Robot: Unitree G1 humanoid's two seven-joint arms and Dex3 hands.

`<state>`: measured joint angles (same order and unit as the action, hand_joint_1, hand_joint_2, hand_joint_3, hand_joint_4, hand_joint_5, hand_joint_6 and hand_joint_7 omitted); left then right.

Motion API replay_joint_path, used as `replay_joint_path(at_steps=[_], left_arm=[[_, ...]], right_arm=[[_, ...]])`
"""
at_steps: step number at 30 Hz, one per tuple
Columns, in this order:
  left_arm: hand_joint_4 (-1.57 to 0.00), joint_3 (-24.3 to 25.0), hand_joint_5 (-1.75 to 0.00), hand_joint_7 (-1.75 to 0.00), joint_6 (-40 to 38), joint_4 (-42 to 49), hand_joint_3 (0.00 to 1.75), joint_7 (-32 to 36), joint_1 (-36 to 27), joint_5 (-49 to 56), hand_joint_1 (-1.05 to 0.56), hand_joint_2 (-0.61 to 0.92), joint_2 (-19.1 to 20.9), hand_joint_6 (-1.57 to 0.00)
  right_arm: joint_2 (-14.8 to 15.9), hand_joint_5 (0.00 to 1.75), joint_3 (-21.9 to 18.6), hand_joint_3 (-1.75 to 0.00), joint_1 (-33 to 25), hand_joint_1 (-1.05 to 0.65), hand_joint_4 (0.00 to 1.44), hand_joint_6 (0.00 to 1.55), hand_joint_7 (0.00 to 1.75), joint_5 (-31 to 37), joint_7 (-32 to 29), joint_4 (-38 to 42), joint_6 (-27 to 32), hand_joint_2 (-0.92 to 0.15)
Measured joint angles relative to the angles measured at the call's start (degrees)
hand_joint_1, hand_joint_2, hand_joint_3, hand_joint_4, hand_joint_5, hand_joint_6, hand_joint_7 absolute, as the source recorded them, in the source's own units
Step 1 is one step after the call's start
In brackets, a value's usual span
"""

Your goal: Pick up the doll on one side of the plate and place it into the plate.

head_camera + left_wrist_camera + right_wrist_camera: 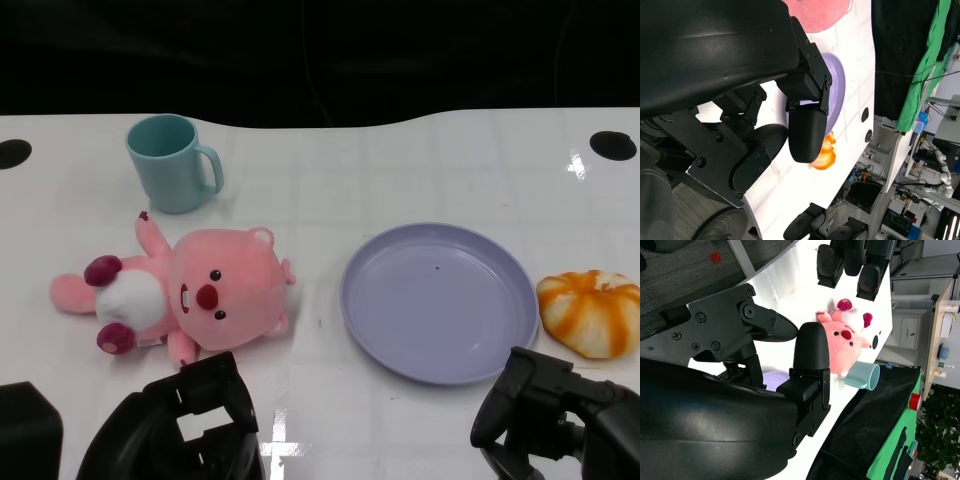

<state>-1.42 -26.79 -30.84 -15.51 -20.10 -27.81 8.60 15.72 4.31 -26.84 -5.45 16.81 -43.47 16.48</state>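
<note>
A pink plush doll [185, 295] with a white belly lies on its back on the white table, left of the lilac plate [437, 300]. The plate has nothing in it. My left hand [185, 425] sits at the near edge just in front of the doll, fingers closed, holding nothing. My right hand [550, 410] hovers at the near right, in front of the plate's rim, also holding nothing. The right wrist view shows the doll [842, 342] beyond my right hand's fingers [810, 355]. In the left wrist view the plate [836, 85] and part of the doll [820, 12] appear.
A teal mug [170, 163] stands behind the doll at the back left. An orange-and-white pumpkin toy [592, 312] lies right of the plate, close to my right hand. The table's back edge meets a black backdrop.
</note>
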Motion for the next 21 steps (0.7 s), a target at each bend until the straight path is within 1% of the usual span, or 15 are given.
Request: replay_joint_path(at_steps=[6,9,11,13,14,16,17,18,19,20,21], left_arm=[[-0.85,0.0,-1.75,-1.62,0.8,0.2,1.40,0.0,0.0,0.1,-0.10,0.43,0.0,-0.75],[-0.81,0.2,-1.73,-1.48,2.0,0.5,1.35,0.0,0.0,0.2,-0.12,0.45,-0.2,-0.76],[-0.77,0.4,-1.66,-1.29,2.4,0.6,1.33,0.0,0.0,0.2,-0.12,0.45,-0.6,-0.76],[-0.73,0.6,-1.61,-1.20,2.4,0.5,1.33,0.4,0.2,0.2,-0.14,0.42,-1.0,-0.75],[-0.68,0.7,-1.57,-1.12,2.4,0.5,1.27,0.7,0.4,0.4,-0.18,0.43,-1.2,-0.71],[-0.64,1.2,-1.52,-1.03,2.4,0.5,1.11,1.0,0.9,0.5,-0.22,0.49,-1.3,-0.68],[-0.60,1.6,-1.48,-0.95,2.5,0.5,0.92,1.1,1.2,0.6,-0.25,0.57,-1.3,-0.66],[-0.57,1.8,-1.46,-0.90,2.8,0.5,0.79,1.1,1.4,0.8,-0.26,0.62,-1.3,-0.65],[-0.55,1.9,-1.43,-0.85,3.4,0.5,0.69,1.2,1.5,1.4,-0.27,0.66,-1.3,-0.65],[-0.52,1.9,-1.36,-0.73,4.1,0.5,0.56,1.2,1.5,2.2,-0.29,0.73,-1.3,-0.64],[-0.50,2.0,-1.33,-0.67,4.8,0.4,0.49,1.2,1.5,3.0,-0.30,0.76,-1.3,-0.64]], right_arm=[[0.0,1.75,0.0,-0.79,0.1,-0.21,0.65,0.49,1.58,0.0,0.0,0.0,0.0,-0.73],[0.0,1.75,0.0,-0.79,0.1,-0.21,0.65,0.49,1.58,0.0,0.0,0.0,0.0,-0.73],[0.0,1.75,0.1,-0.79,0.3,-0.21,0.65,0.49,1.58,0.0,0.0,0.0,0.0,-0.73],[0.0,1.75,0.1,-0.79,0.6,-0.20,0.65,0.49,1.58,0.1,0.0,0.2,0.0,-0.74],[0.0,1.75,0.1,-0.79,0.7,-0.20,0.65,0.49,1.58,0.0,0.0,0.2,0.0,-0.74],[0.0,1.75,0.1,-0.78,1.0,-0.20,0.65,0.50,1.58,0.0,-0.1,0.3,0.0,-0.74],[-0.1,1.75,0.2,-0.78,1.1,-0.21,0.65,0.50,1.58,0.0,-0.1,0.4,0.0,-0.74],[-0.1,1.75,0.2,-0.78,1.2,-0.21,0.65,0.50,1.58,0.1,-0.2,0.6,0.0,-0.74],[-0.1,1.75,0.3,-0.78,1.3,-0.21,0.65,0.50,1.57,0.1,-0.3,0.8,0.0,-0.74],[-0.1,1.75,0.3,-0.78,1.4,-0.21,0.65,0.50,1.57,0.2,-0.4,0.9,0.0,-0.74],[-0.1,1.75,0.4,-0.78,1.4,-0.21,0.65,0.50,1.57,0.3,-0.4,1.0,0.0,-0.74]])
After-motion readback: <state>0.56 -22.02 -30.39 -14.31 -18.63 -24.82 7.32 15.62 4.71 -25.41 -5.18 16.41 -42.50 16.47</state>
